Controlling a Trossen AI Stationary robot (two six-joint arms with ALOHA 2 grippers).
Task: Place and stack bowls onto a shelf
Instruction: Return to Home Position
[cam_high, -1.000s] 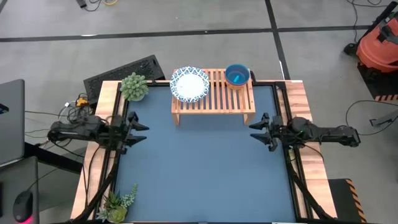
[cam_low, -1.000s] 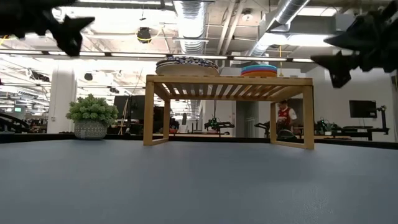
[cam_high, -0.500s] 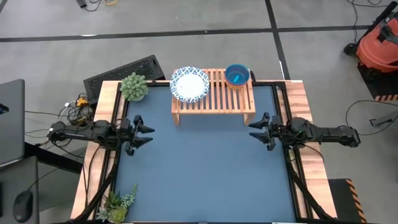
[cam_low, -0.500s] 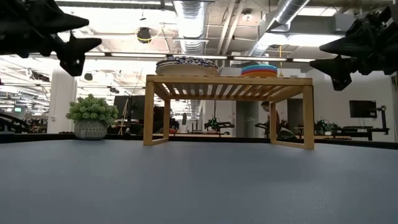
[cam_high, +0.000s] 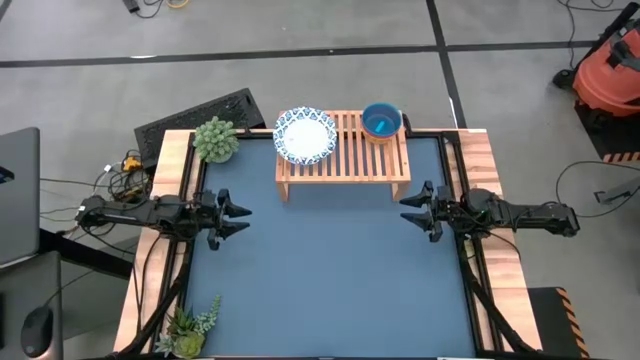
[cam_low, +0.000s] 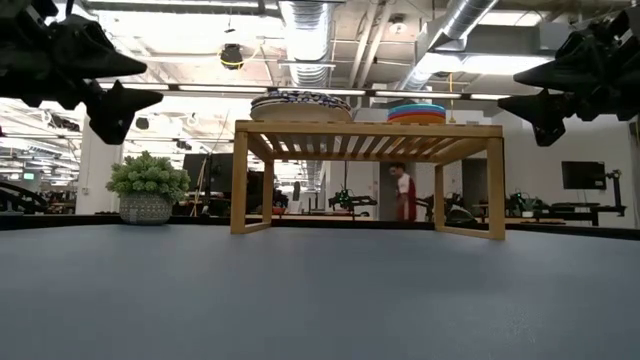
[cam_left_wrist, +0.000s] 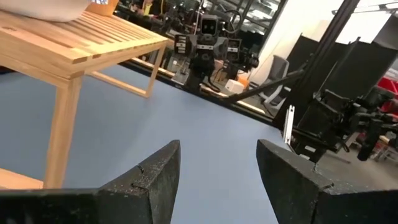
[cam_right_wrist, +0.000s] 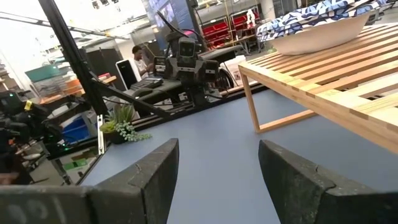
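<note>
The light-wood shelf (cam_high: 345, 160) stands on short legs at the far middle of the blue table. A stack of white bowls with blue patterned rims (cam_high: 305, 135) sits on its left end, also seen in the low view (cam_low: 300, 103). A stack of small coloured bowls, teal on top (cam_high: 381, 122), sits on its right end (cam_low: 417, 112). My left gripper (cam_high: 236, 215) hovers open and empty at the table's left edge. My right gripper (cam_high: 410, 211) hovers open and empty at the right edge.
A potted green plant (cam_high: 216, 139) stands at the far left corner, and a small succulent (cam_high: 188, 327) at the near left corner. A person (cam_low: 403, 192) walks in the room behind the table. The blue tabletop (cam_high: 330, 270) lies between the arms.
My left gripper has moved toward the table's right edge, out over the blue top, and a little toward the near edge. My right gripper has kept still. The person in the room behind has walked toward the left.
</note>
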